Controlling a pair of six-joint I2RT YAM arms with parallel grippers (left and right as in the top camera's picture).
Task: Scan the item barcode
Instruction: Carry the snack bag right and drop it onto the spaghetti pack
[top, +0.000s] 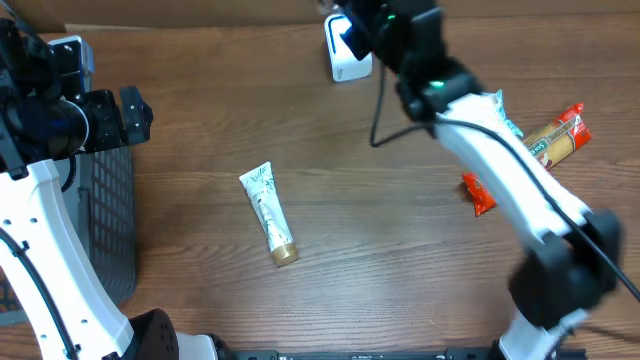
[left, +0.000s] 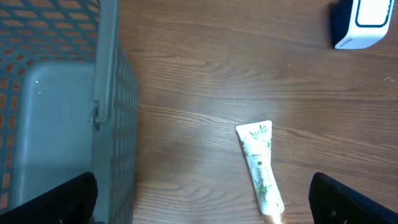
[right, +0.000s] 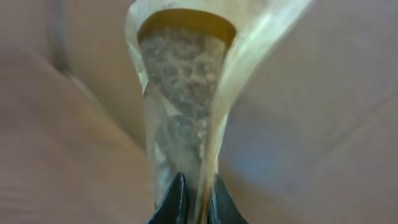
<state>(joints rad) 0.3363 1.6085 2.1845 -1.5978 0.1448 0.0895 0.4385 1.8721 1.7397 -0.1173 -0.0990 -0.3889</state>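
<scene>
Right gripper (right: 196, 202), at the upper centre of the overhead view beside a white-and-dark box-shaped barcode scanner (top: 347, 55), is pinched tight on a clear plastic packet of speckled brown contents (right: 186, 93). Left gripper (left: 202, 200), at the left edge, has its jaws spread wide and empty beside a grey mesh plastic basket (left: 112, 93). A white printed tube with gold cap (top: 270, 212) lies mid-table.

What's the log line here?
right pincer: shut on clear packet | at scanner | left pincer: open | tube: on table
</scene>
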